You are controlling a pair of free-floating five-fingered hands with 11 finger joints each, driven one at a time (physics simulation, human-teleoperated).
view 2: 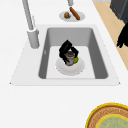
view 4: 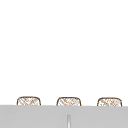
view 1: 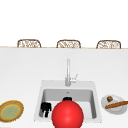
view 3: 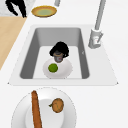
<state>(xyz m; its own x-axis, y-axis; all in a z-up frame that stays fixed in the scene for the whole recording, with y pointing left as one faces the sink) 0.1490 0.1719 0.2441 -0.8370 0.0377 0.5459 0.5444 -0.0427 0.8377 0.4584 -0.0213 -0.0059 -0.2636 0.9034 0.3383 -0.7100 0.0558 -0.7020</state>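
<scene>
The right hand [view 3: 60,48] is down in the sink [view 3: 62,81], in the middle of the basin. Its fingers are curled from above round a small grey-brown cup [view 3: 58,57], which is mostly covered by the hand. The cup stands upright on a white plate [view 3: 66,71] on the sink floor, at the plate's edge. A green lime [view 3: 53,67] lies on the same plate just beside the cup, on the side away from the faucet [view 3: 96,37], which rises from the sink's back rim.

I judge the step in hand to be the grasp itself: the hand looks closed on the cup, and the cup still rests on the plate. A lift from here calls for a firm hold and a straight pull upward, so that the cup stays level, the lime is not knocked, and both clear the sink walls.

The left hand [view 3: 16,7] hangs idle in the air off the sink's front left, out past the worktop [view 3: 105,105] edge, with its fingers loose and pointing down, holding nothing.

To the sink's left sits a yellow-rimmed plate [view 1: 11,111]. To its right a white dish [view 3: 70,110] carries a breadstick [view 3: 36,110] and a brown lump [view 3: 57,105].
</scene>
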